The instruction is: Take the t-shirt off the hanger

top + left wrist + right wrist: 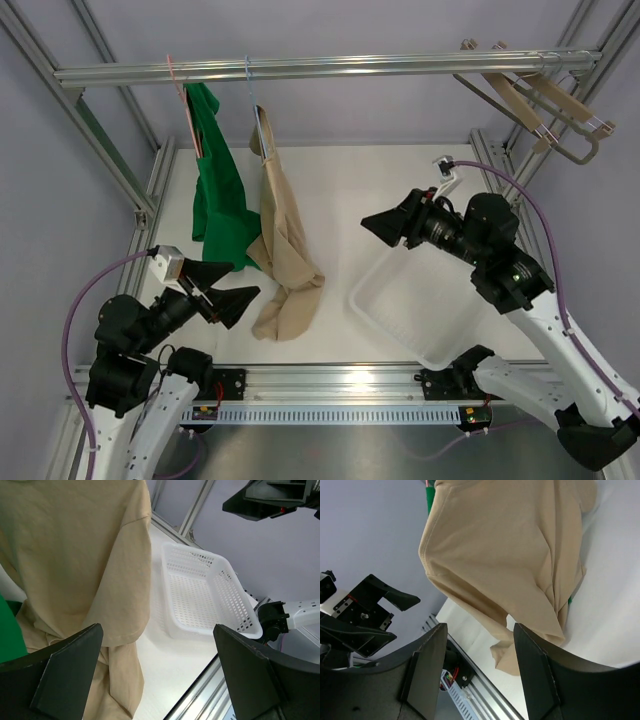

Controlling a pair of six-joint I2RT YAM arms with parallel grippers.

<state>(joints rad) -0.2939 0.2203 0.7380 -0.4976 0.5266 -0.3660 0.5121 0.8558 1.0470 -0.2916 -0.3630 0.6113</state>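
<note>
Jaws of the left gripper [224,290] stand spread wide and I see nothing held between them. Its own wrist view confirms this: the left gripper [156,630] frames cloth and table without touching either. I find the right gripper [385,228] likewise spread and empty, raised above the white basket [420,300].

From overhead, I find the beige t-shirt [280,235] on its hanger [258,125], hooked to the aluminium rail [330,68] at 11 o'clock of the table [350,180]. Its lower end lies bunched on the table, near the left gripper and at 3 to 4 o'clock from it. A green t-shirt [220,200] hangs just beside it at 9 o'clock. Spare wooden hangers [540,100] sit at 2 o'clock on the frame.

Only the overhead view shows hanger and rail; both wrist views cut off the garment's top. The left wrist view gives the sleeve and side of the beige t-shirt [75,555] close up, with the white basket [200,595] at 3 o'clock. The right wrist view, through the spread right gripper [480,627], shows another face of the beige t-shirt [505,545], with the left gripper [405,617] at 8 o'clock.
</note>
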